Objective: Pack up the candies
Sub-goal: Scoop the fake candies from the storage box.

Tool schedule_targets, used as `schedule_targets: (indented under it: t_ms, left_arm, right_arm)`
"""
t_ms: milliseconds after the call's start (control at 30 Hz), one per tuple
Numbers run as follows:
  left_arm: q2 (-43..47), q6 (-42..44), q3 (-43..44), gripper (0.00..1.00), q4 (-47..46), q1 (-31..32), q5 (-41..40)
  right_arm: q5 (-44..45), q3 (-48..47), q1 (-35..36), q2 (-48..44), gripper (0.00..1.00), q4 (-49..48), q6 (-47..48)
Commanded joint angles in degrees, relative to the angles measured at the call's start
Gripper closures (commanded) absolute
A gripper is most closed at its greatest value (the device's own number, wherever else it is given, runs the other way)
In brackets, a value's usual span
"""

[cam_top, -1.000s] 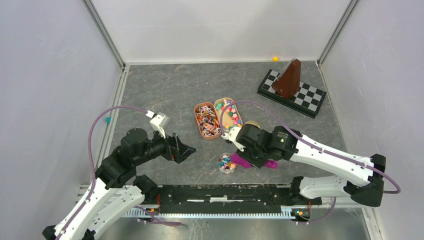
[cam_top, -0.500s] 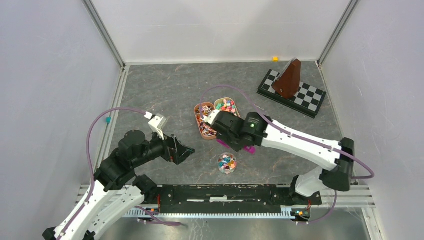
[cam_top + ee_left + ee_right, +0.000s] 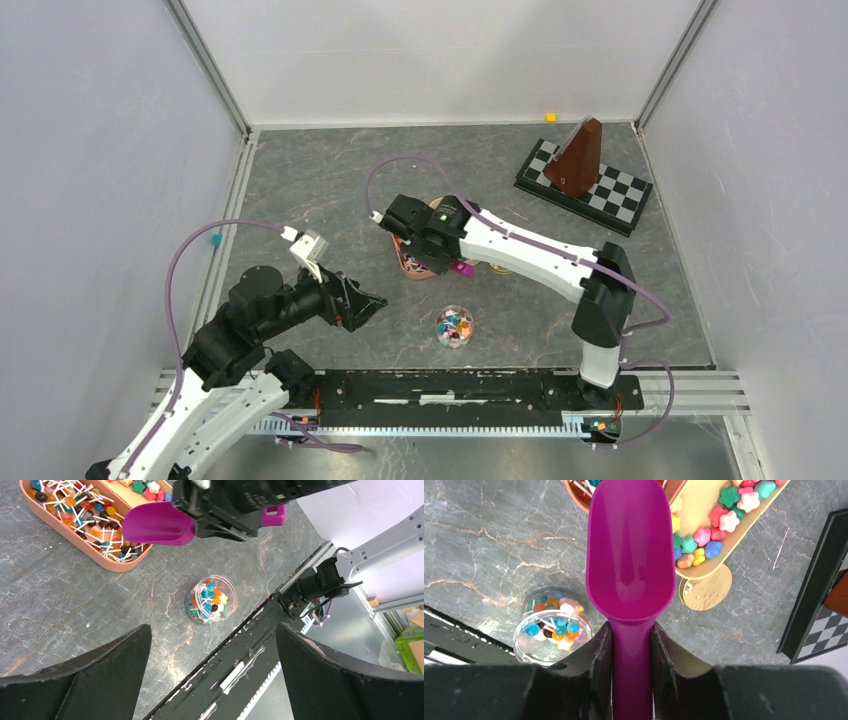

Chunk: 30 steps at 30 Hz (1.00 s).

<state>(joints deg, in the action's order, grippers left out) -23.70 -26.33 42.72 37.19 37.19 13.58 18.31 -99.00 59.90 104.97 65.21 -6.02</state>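
Note:
Star-like candies (image 3: 719, 520) in mixed colours lie in a tan oval tray (image 3: 704, 569); they also show at the top of the left wrist view (image 3: 145, 486). More candies fill a small clear jar (image 3: 455, 325), also seen in both wrist views (image 3: 210, 600) (image 3: 553, 630). My right gripper (image 3: 630, 650) is shut on the handle of an empty purple scoop (image 3: 630, 555). It holds the scoop (image 3: 157, 525) above the two trays, and the arm hides them in the top view. My left gripper (image 3: 212, 630) is open and empty, left of the jar.
An orange-brown tray (image 3: 85, 535) of white-stick wrapped sweets lies beside the tan tray. A gold lid (image 3: 704, 590) lies on the table near the tan tray. A brown metronome (image 3: 578, 160) stands on a chessboard (image 3: 620, 200) at the back right.
My right arm has carried the scoop from beside the jar, back and left to above the trays. The left arm has hardly moved.

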Motion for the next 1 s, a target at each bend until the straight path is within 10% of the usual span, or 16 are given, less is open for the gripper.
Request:
schedule_targets:
  t_ms: [0, 967]
  left_arm:
    - [1.22, 1.01, -0.02, 0.00, -1.84, -0.18, -0.69]
    - [1.83, 0.75, -0.27, 0.00, -1.89, -0.18, -0.75]
  right_arm:
    - [1.80, -4.70, -0.67, 3.21, 1.00, 0.85, 2.14]
    - [2.82, -13.74, -3.13, 20.29, 1.00, -2.30, 4.29]
